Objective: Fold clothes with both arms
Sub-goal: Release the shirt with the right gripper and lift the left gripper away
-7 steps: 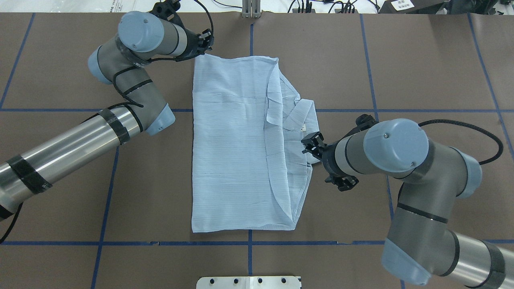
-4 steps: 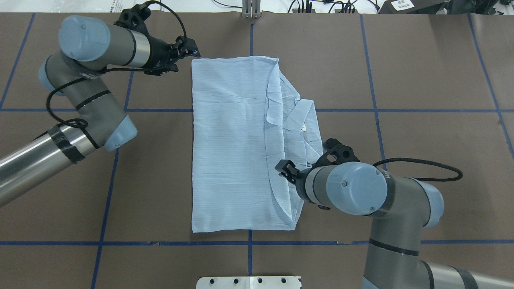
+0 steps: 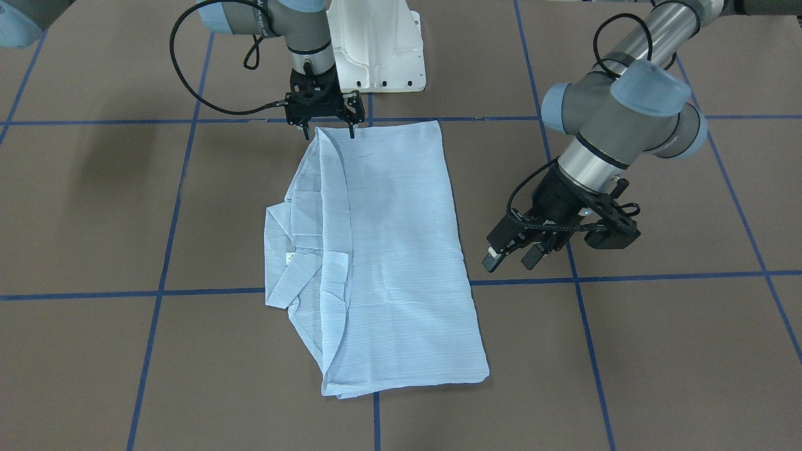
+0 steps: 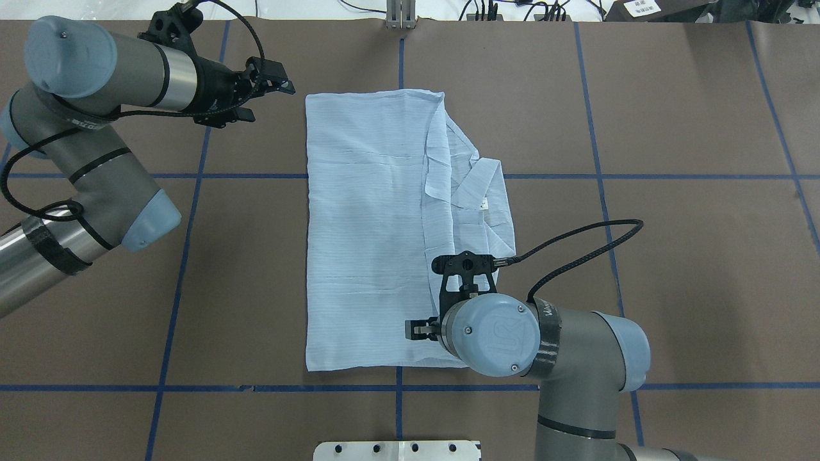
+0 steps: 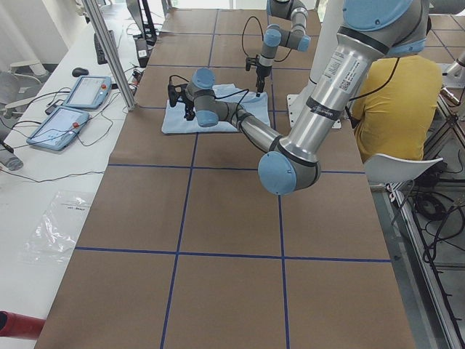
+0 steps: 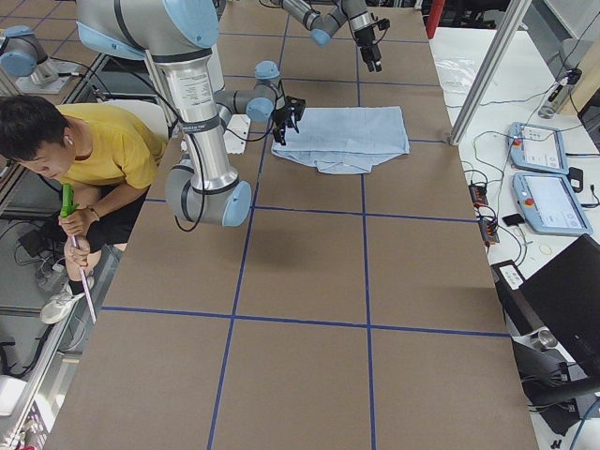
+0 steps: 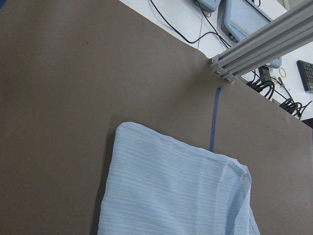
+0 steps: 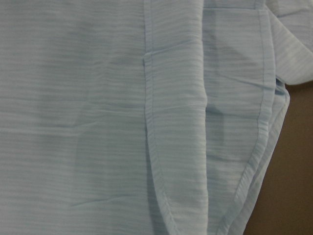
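The light-blue striped shirt lies folded into a long rectangle on the brown table, its collar sticking out on its right side. It also shows in the front view. My left gripper is open and empty, above the table beside the shirt's left long edge; in the overhead view it is left of the far left corner. My right gripper is open, fingers pointing down over the shirt's near edge by the folded flap. The right wrist view is filled with shirt fabric.
Blue tape lines cross the brown table. The white pedestal base stands just behind the shirt's near edge. An aluminium post and cables sit at the far edge. A person in yellow sits beside the robot.
My left gripper has drawn back to the left, away from the shirt's far left corner. My right arm has swung from the shirt's right edge to its near edge, wrist now turned down.
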